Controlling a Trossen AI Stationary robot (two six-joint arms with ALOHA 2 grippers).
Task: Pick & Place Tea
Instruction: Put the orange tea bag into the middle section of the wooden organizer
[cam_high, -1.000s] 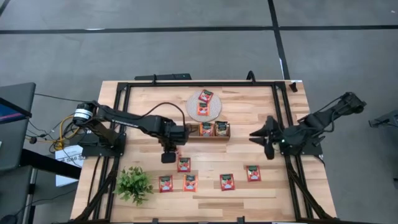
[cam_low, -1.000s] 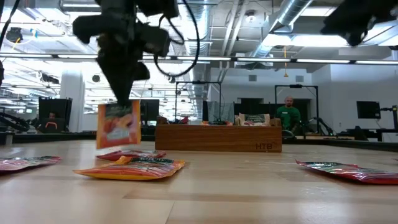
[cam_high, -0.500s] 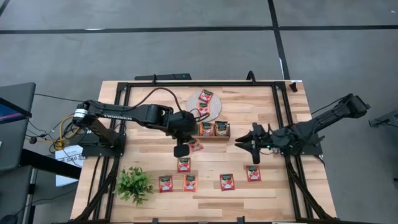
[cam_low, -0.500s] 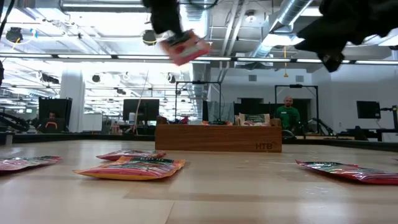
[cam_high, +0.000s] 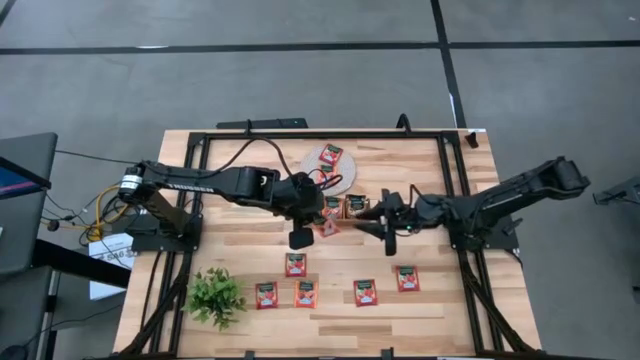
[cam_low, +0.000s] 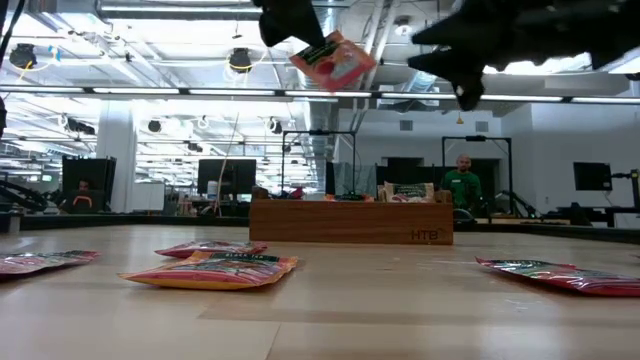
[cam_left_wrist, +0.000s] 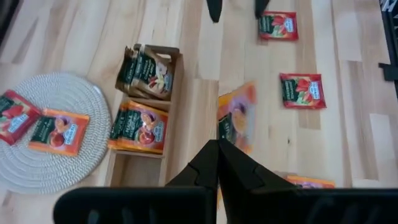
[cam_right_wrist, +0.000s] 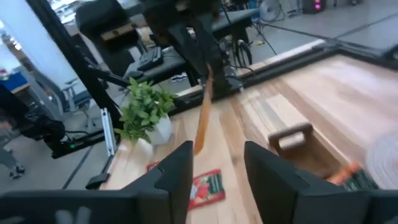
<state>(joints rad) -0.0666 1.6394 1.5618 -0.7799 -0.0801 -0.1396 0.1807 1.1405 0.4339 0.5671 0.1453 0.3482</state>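
My left gripper (cam_high: 312, 226) is shut on one red-orange tea sachet (cam_high: 324, 228), high above the table beside the near side of the wooden tray (cam_high: 345, 207). My right gripper (cam_high: 382, 218) is open and faces that sachet from the right, a short way off; its wrist view shows the sachet (cam_right_wrist: 202, 118) edge-on ahead of the fingers. The tray holds two upright groups of sachets (cam_left_wrist: 146, 106). Two sachets lie on the round woven mat (cam_high: 328, 165). Several more sachets (cam_high: 365, 291) lie flat on the table's near half. My left gripper pinches the sachet between its two fingers at one edge (cam_left_wrist: 225, 142). The sachet (cam_low: 333, 62) is lifted clear of the table and sticks out tilted from the fingers toward the right gripper.
A small potted plant (cam_high: 215, 295) stands at the table's near left. Black frame rails (cam_high: 455, 180) run along the table's edges. Bare wood lies between the tray and the near row of sachets. People and desks show in the room beyond.
My left gripper has risen with the sachet and moved toward the table's right, ending beside the tray. The sachet, which hung upright just over the table, is now high and tilted. My right gripper has reached toward the table's left, up to the sachet.
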